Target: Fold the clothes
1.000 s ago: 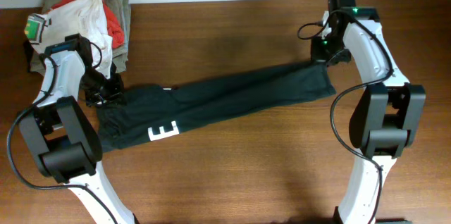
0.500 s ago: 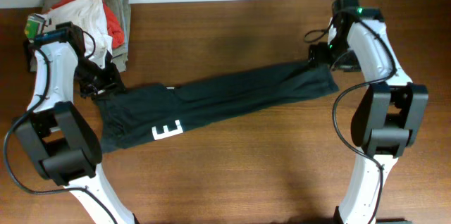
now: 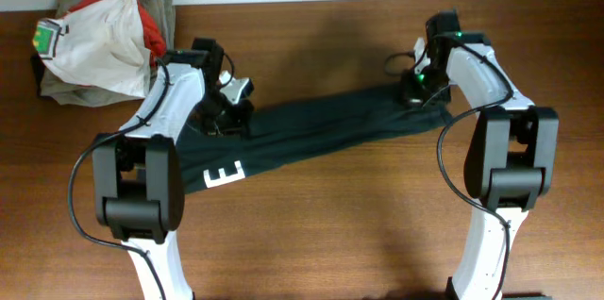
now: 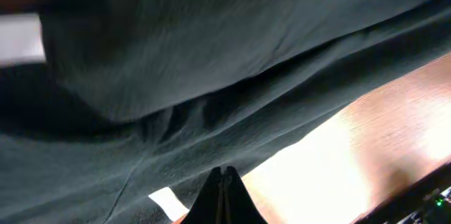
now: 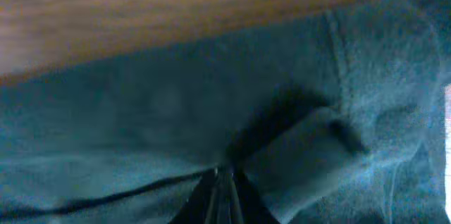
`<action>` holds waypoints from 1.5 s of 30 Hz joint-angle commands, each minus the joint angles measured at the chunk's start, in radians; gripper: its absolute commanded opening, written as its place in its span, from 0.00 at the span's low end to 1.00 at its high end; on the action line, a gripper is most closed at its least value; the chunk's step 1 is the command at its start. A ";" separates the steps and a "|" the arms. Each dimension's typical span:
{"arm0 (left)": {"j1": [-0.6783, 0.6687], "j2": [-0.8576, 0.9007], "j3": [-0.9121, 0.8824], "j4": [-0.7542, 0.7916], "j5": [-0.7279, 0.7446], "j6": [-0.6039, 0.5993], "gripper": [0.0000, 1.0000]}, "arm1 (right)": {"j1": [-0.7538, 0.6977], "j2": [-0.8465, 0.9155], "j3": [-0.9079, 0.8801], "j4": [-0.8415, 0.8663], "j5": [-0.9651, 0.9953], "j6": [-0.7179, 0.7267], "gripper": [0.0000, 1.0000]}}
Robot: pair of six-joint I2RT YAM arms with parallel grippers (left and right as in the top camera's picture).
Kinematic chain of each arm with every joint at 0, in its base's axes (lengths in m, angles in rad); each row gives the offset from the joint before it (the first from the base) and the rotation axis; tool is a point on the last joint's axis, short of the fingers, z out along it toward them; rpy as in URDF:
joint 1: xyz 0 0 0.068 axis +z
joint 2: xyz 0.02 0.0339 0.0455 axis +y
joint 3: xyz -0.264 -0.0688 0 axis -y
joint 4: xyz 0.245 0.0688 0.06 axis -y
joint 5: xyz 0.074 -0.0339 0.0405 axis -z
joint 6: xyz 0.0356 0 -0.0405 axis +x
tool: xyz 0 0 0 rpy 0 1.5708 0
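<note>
The wooden worktop (image 3: 311,243) showed open wood toward 6 o'clock, and the black T-shirt (image 3: 321,130) lay in a band across its middle. Both arms bent inward over it, the left hand (image 3: 229,116) shut but empty over the cloth near the band's 9 o'clock end and the right hand (image 3: 413,92) slightly open and closing over its 3 o'clock end. A pile of garments (image 3: 104,36) sat at 10 o'clock, apart from the shirt.

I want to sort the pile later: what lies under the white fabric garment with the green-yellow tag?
A red fabric garment and an olive-grey fabric garment show at its edges. Anything else beneath is covered.
</note>
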 commanded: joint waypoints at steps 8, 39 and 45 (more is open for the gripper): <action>0.157 0.002 -0.249 0.176 -0.151 -0.078 0.02 | -0.062 -0.009 -0.106 -0.034 0.197 0.087 0.04; 0.117 0.001 0.031 0.023 -0.049 -0.006 0.99 | -0.114 -0.061 -0.267 -0.066 -0.371 -0.196 0.43; 0.117 0.001 0.031 0.019 -0.049 -0.006 0.99 | -0.236 -0.063 -0.074 -0.278 -0.155 -0.130 0.04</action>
